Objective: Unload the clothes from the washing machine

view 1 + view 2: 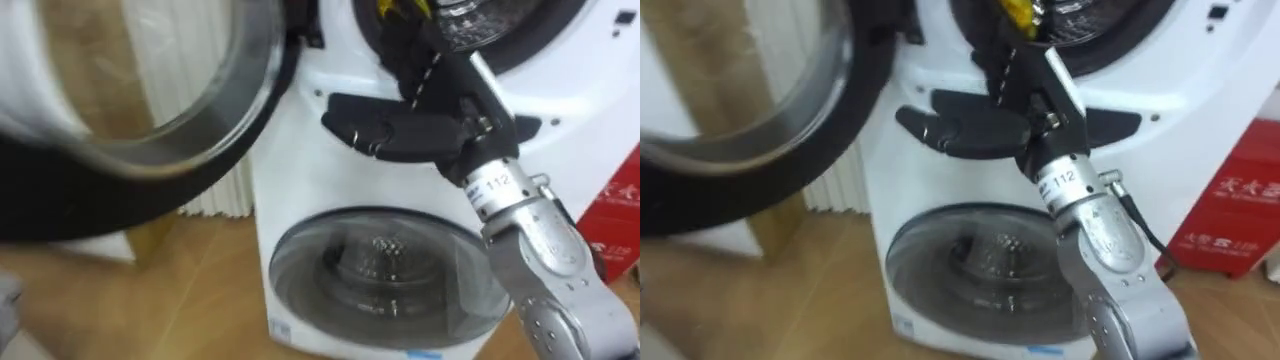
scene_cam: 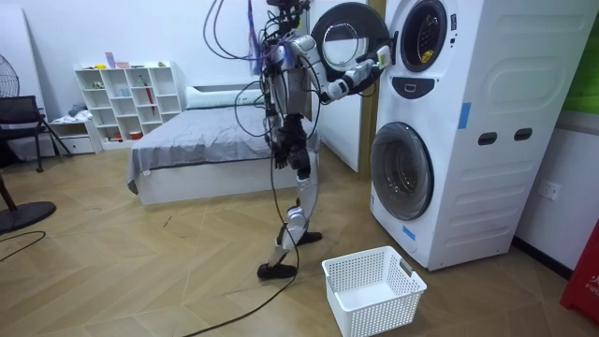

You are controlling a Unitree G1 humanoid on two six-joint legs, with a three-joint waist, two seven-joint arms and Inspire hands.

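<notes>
The robot stands facing the washing machine (image 1: pixel 300 160), its right arm raised to the machine's top half. Nearest the head camera, left of the machine's front, the open upper door (image 1: pixel 235 95) swings out. Most of its ring is cut off by the view's edges. On the machine's lower half the lower door (image 1: pixel 385 265) is closed, and above it sits a dark panel (image 1: pixel 390 130). The forearm crosses that panel, and the right hand (image 1: pixel 425 70) reaches over the rim of the upper drum (image 1: pixel 475 20). Its fingers are hard to make out against the dark of the opening, but they are open and hold nothing. A yellow scrap (image 1: pixel 393 8) shows at that rim, cut off at the top. I cannot tell whether it is cloth or which way it lies. On the floor before the machine stands a white basket (image 2: pixel 372 290), and well behind the robot is a bed (image 2: pixel 197 140).
</notes>
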